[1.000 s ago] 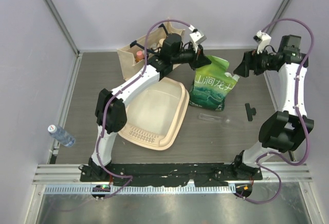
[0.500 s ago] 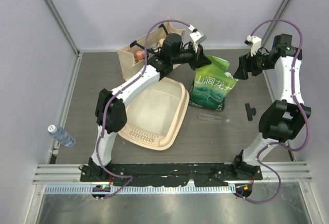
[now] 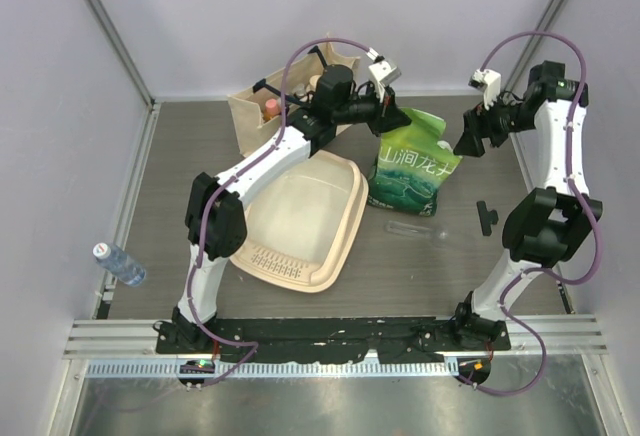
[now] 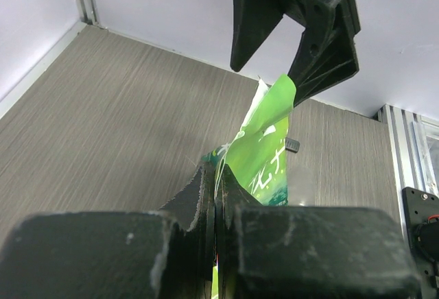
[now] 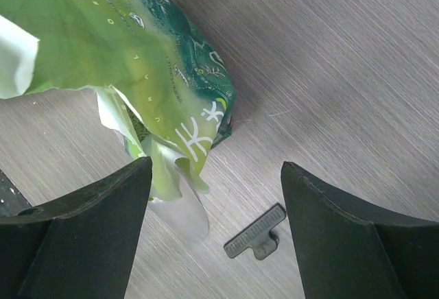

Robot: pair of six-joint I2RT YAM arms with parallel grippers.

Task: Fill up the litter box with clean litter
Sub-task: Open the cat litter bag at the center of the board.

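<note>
Table (image 3: 160, 206): litter box (image 3: 300, 211) top view only; L tool (image 4: 216, 179) clamps green bag (image 4: 264, 141), R tool (image 5: 215, 169) apart.

The litter box (image 3: 300, 211) is plain cream. The bag (image 3: 412, 168) is bright green shading to dark green, with white characters. The tabletop (image 3: 170, 186) is grey-brown, finely streaked. The left pincer (image 4: 216, 196) and right pincer (image 5: 216, 169) are black.

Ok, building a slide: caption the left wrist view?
Left pincer clamps the top of a crinkled green plastic bag; open right pincer hangs beyond.
</note>
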